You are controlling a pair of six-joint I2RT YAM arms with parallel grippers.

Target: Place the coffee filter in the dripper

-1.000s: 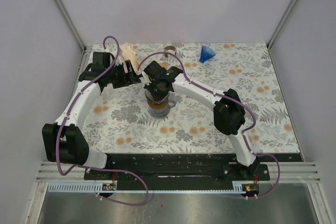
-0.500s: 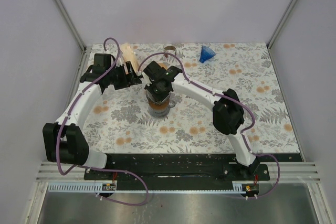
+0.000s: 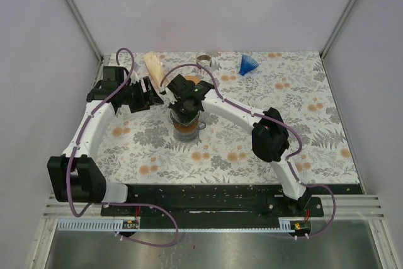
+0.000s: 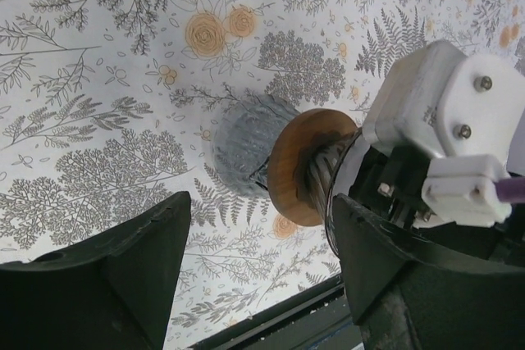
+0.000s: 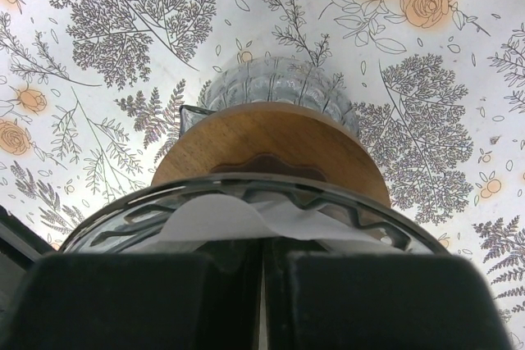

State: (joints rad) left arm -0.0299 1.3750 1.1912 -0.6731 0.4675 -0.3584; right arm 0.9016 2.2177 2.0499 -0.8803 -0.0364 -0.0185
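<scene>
Top view, dripper (image 3: 187, 128): stands on the floral table (image 3: 302, 130), directly in front of both arms, so either one can reach it.
Top view, right gripper (image 3: 186, 101): hangs straight above the dripper and hides its mouth. That position suits lowering something in from overhead.
Top view, left gripper (image 3: 146, 94): just to the left of the dripper and clear of it, probably keeping out of the way.
Top view, spare filter stack (image 3: 153, 66): behind and to the left of the dripper.
Top view, blue funnel (image 3: 249, 64): behind and to the right of the dripper, well apart from it and not in use.
Left wrist view, left jaws: spread wide with nothing between them. The dripper's wooden collar (image 4: 305, 174) is in view beyond them.
Right wrist view, coffee filter (image 5: 238, 219): white paper sitting inside the dripper's glass rim (image 5: 246, 194), above the collar.
Right wrist view, right jaws: pressed together with only a thin slit between them, seemingly pinching the filter's upper edge.
Judgement: the filter is in the cone but not yet released. What remains is to open the jaws and lift away without dragging the paper out.
</scene>
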